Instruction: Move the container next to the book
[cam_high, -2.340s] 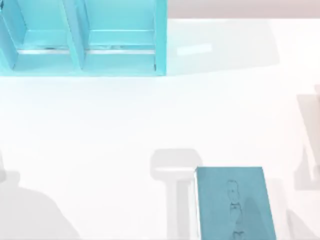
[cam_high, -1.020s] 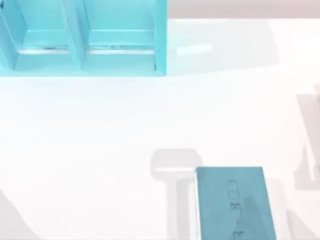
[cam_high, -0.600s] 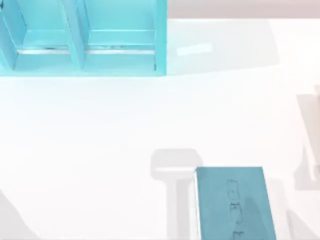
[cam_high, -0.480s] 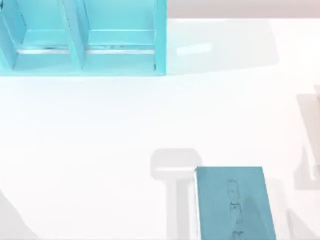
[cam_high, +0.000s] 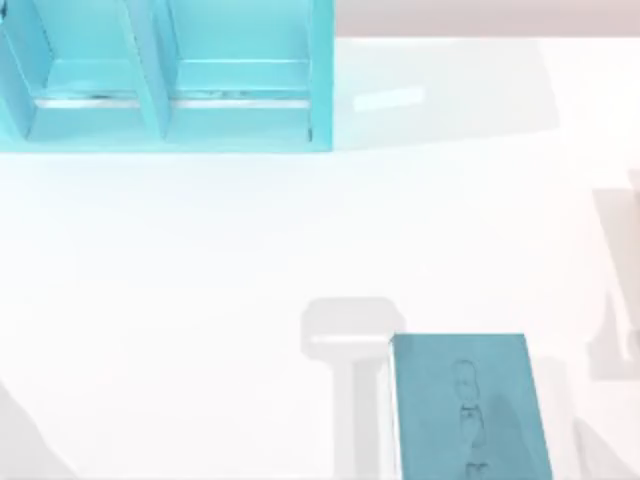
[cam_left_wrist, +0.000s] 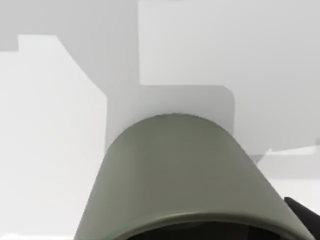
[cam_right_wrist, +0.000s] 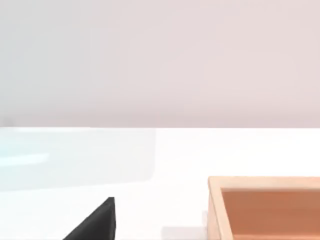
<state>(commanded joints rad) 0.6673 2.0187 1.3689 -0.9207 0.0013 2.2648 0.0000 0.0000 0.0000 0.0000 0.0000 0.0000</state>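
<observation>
Lying flat at the near edge, right of centre: the book on the white surface. Container looms right under the left wrist camera; pincer state: cannot tell. Far left: light-blue shelf unit.

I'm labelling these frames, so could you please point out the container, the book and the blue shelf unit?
container (cam_left_wrist: 175, 170), left wrist view, on its grey-beige outer wall.
book (cam_high: 468, 405), top view, on the middle of its teal cover.
shelf unit (cam_high: 322, 75), top view, on its right side wall.
</observation>
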